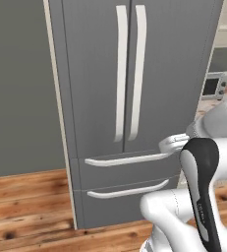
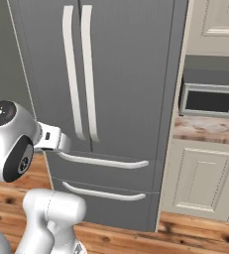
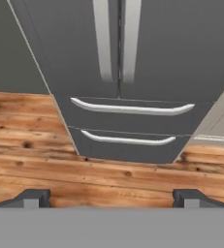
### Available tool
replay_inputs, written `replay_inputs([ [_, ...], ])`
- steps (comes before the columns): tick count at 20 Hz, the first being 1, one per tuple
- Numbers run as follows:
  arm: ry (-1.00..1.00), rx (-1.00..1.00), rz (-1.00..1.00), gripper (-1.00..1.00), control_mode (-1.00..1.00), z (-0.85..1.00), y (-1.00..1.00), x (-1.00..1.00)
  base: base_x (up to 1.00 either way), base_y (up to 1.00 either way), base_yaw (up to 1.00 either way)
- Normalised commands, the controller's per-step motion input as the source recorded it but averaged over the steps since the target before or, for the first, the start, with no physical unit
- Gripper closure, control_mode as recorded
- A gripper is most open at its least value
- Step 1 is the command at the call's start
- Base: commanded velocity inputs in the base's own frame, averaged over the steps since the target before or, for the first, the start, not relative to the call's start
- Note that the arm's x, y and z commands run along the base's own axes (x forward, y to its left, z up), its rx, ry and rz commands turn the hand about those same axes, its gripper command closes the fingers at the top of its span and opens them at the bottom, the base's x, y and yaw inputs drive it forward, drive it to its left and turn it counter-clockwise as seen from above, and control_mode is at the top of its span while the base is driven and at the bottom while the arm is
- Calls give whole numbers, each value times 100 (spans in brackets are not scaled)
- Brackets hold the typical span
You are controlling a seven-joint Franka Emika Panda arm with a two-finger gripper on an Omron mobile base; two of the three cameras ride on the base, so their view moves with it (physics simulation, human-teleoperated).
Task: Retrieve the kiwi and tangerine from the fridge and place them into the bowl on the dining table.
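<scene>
Fridge point(image 1: 134, 98): doors shut, upright on the wooden floor point(image 3: 45, 145); fruit presumably inside, unseen. Gripper point(image 3: 111, 197): fingers spread wide, empty. Advice: close squarely on one long door handle point(image 1: 121, 74), pull along hinge arc.

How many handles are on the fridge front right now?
4: two long vertical door handles side by side at the centre seam, one upper drawer handle, one lower drawer handle.
</scene>
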Motion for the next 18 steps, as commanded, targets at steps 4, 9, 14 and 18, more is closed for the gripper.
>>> replay_inputs([
  [4, 0, 0, 0, -100, 100, 0, 0, 0, -35, 18, 0],
  [9, -1, 0, 0, -100, -100, 2, 4, 7, -3, 6, 0],
  [14, -3, 0, 0, -100, -100, 37, 0, 76, 0, 0, 0],
  [18, 0, 0, 0, -100, -100, 63, -5, 100, 0, 0, 0],
])
